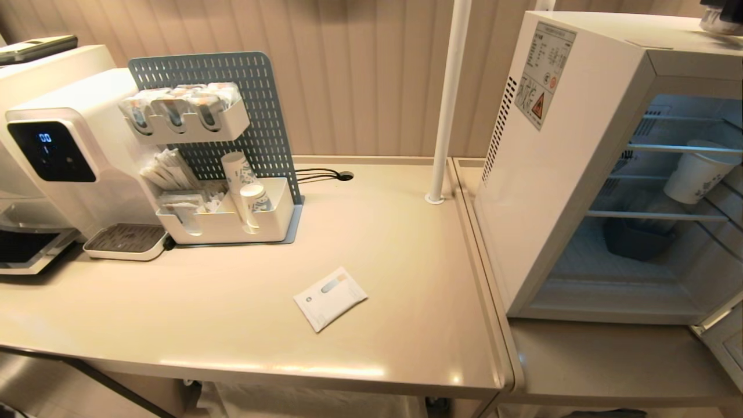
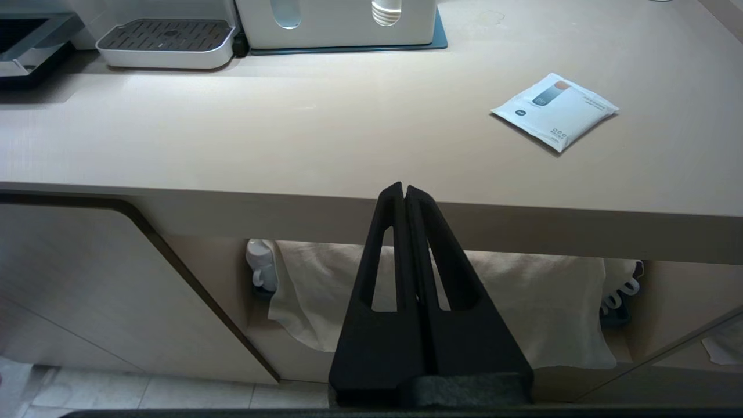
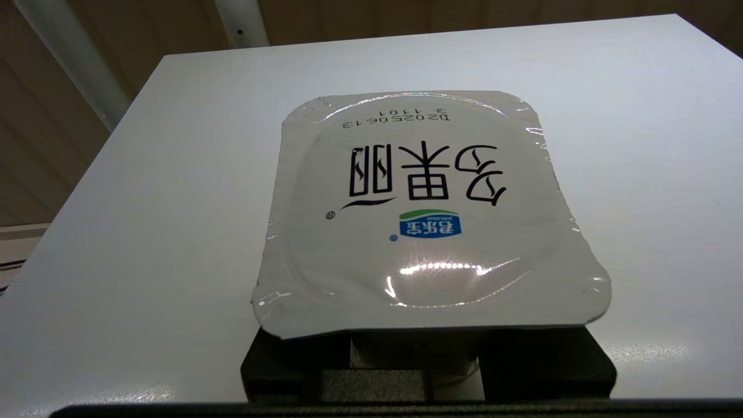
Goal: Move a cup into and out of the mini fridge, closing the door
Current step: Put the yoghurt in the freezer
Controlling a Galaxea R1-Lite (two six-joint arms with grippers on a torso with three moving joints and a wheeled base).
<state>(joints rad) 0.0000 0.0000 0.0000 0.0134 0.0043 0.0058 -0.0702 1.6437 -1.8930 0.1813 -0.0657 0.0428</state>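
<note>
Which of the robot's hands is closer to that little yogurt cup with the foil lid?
The right. The right hand sits around the cup on top of the mini fridge, a finger on each side beneath its lid. The left hand hangs shut in front of the counter edge, far away.

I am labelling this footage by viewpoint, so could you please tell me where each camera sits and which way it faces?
Head view: high, looking down at the counter and open mini fridge; no arm shows.
Left wrist view: behind the shut left end effector, in front of the counter edge, facing the sachet.
Right wrist view: behind the right end effector, over the fridge top, facing the cup between its fingers.
Shared: head and left wrist views both show the sachet.
</note>
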